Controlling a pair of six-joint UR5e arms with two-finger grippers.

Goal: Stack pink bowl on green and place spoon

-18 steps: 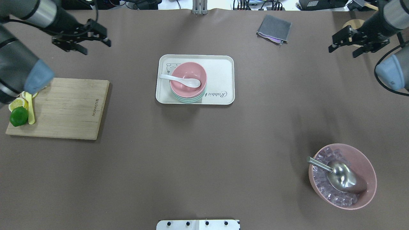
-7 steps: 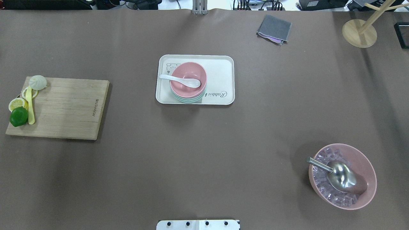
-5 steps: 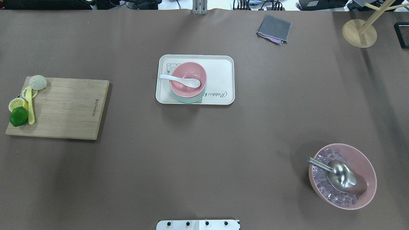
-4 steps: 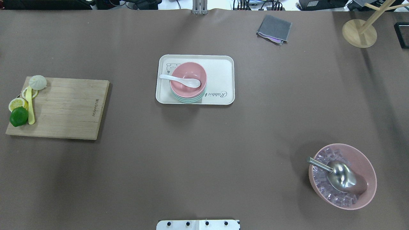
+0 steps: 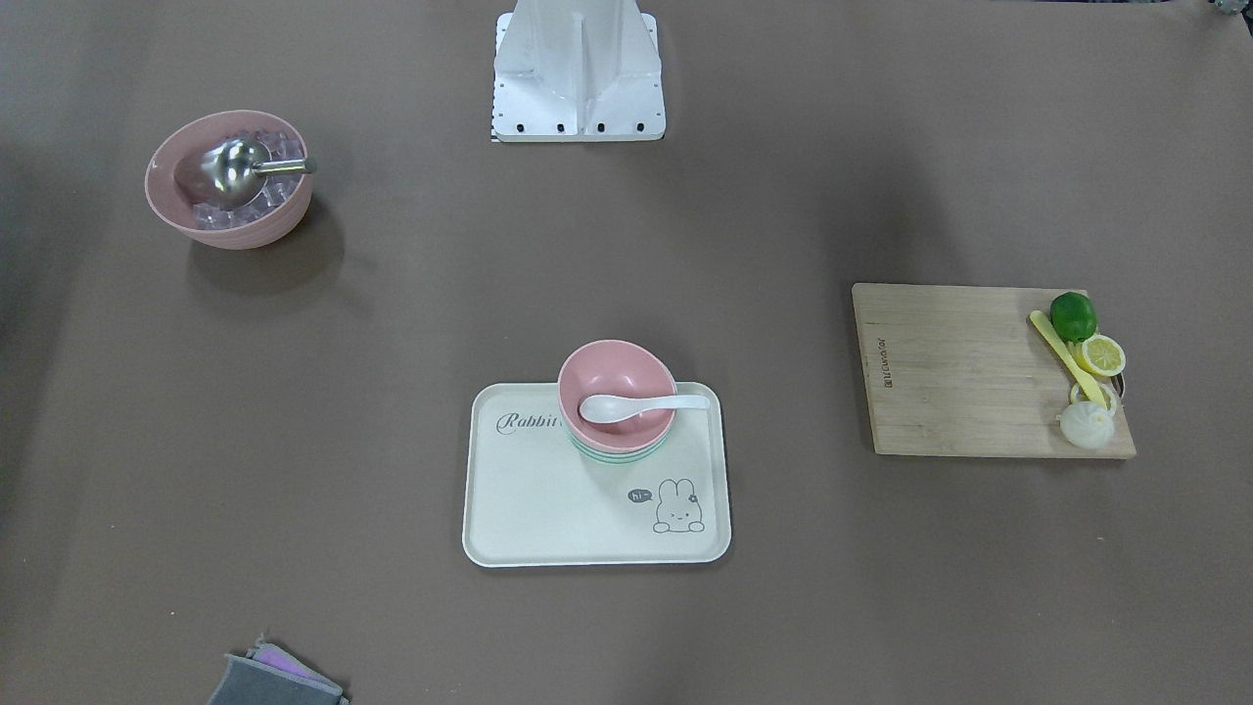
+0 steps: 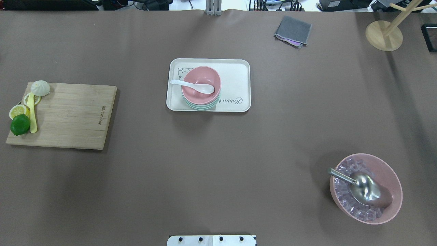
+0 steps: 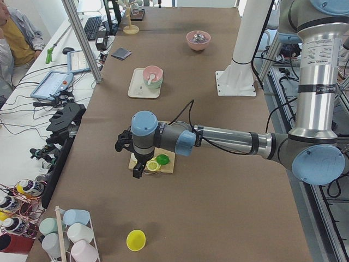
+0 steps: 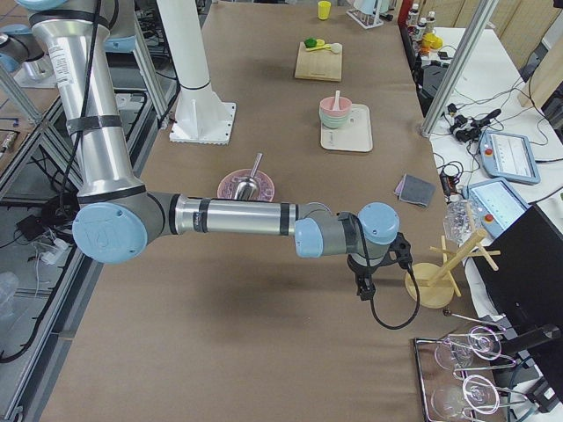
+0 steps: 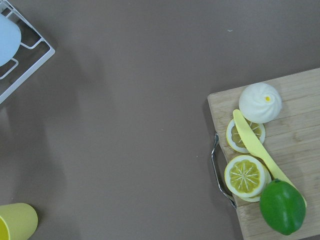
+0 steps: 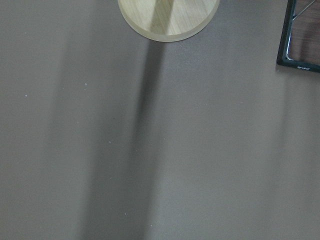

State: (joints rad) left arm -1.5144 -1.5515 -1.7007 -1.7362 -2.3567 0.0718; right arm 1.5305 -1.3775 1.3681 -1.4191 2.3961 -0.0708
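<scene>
A pink bowl (image 6: 201, 83) sits nested on a green bowl (image 6: 205, 106) on a cream rabbit tray (image 6: 235, 75) at the table's middle. A white spoon (image 6: 193, 86) lies in the pink bowl, its handle over the rim. The stack also shows in the front-facing view (image 5: 617, 382). My left gripper (image 7: 136, 170) hangs past the cutting board at the table's left end. My right gripper (image 8: 363, 286) hangs near the wooden stand at the right end. Both show only in the side views, and both are open.
A wooden cutting board (image 6: 68, 116) holds a lime (image 6: 19, 124), lemon slices, a white bun and a yellow knife. A larger pink bowl of ice (image 6: 366, 188) with a metal scoop stands front right. A grey cloth (image 6: 293, 30) and a wooden stand base (image 6: 383, 35) lie far right.
Both arms, seen over the far corners 2.5 s ago, have left the overhead view. Bowls, spoon and tray have not moved.
</scene>
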